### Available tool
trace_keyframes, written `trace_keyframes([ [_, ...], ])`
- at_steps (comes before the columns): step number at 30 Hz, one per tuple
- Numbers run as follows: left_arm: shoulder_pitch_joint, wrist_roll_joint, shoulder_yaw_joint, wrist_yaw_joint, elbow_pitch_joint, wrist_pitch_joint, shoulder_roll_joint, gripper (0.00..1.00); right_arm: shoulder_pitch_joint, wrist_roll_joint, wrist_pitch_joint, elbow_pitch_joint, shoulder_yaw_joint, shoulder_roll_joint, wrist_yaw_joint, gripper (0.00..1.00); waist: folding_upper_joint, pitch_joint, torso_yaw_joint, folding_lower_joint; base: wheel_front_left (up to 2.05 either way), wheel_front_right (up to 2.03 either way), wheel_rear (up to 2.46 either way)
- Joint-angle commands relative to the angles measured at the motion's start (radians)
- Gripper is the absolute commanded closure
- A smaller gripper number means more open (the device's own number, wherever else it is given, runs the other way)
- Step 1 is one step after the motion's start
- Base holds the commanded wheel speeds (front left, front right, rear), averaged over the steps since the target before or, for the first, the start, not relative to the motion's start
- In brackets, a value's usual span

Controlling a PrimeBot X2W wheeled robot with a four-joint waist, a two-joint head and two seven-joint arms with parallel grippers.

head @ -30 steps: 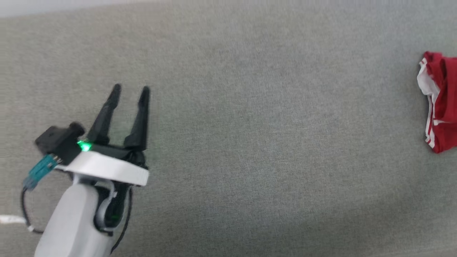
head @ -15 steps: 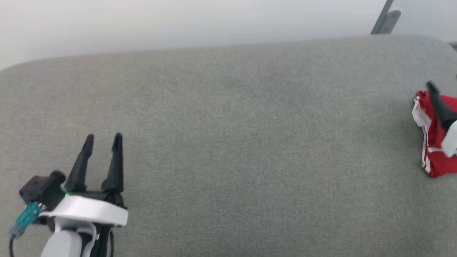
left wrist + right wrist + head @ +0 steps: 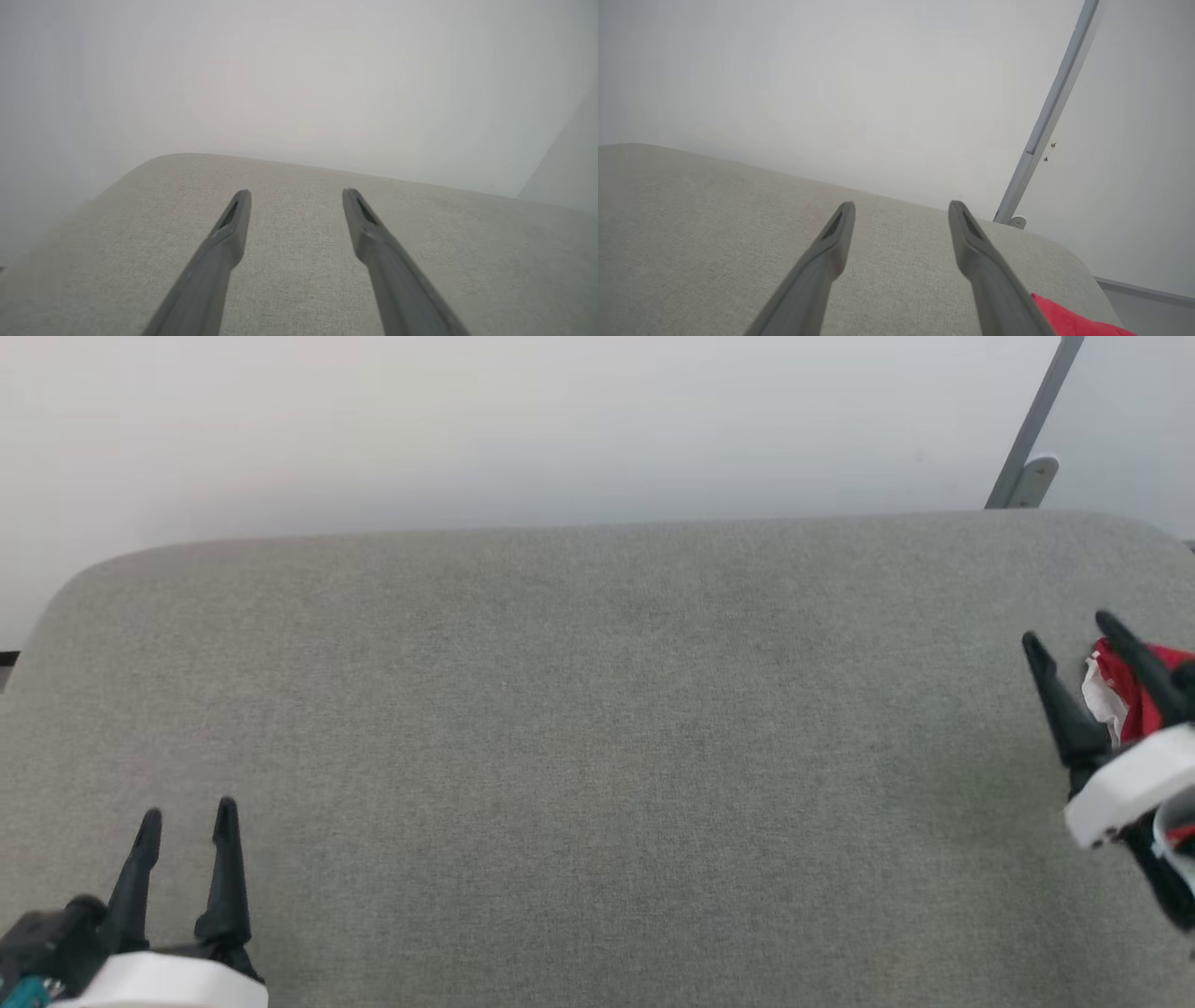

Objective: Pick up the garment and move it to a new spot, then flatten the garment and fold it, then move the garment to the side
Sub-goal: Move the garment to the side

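A red-and-white garment (image 3: 1131, 700) lies bunched at the far right of a grey fabric-covered surface (image 3: 597, 756), partly hidden behind the right gripper (image 3: 1069, 633), whose fingers stand apart and hold nothing. The left gripper (image 3: 188, 811) hangs over the near left corner, well away, its fingers also spread and empty. Too little cloth shows to tell whether it is folded. The scene would fit a jersey awaiting collection or one already set aside. Any pick-up would call for the right fingers to drop onto the cloth and close.
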Motion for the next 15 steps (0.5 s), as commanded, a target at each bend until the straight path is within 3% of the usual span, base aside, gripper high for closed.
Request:
trace_keyframes([
  [1,0.025,0.015,0.010,-0.003,-0.007,-0.005,-0.013,0.00,0.051,-0.033,-0.004,-0.033,-0.036,0.020,-0.005,0.00,0.0000,-0.013,0.005,0.0000,0.00,0.00,0.00],
  [15,0.126,0.034,0.026,-0.003,-0.048,-0.005,-0.018,0.00,0.322,-0.160,-0.004,-0.246,-0.228,0.152,-0.003,0.00,0.0000,-0.048,0.006,0.0000,0.00,0.00,0.00],
])
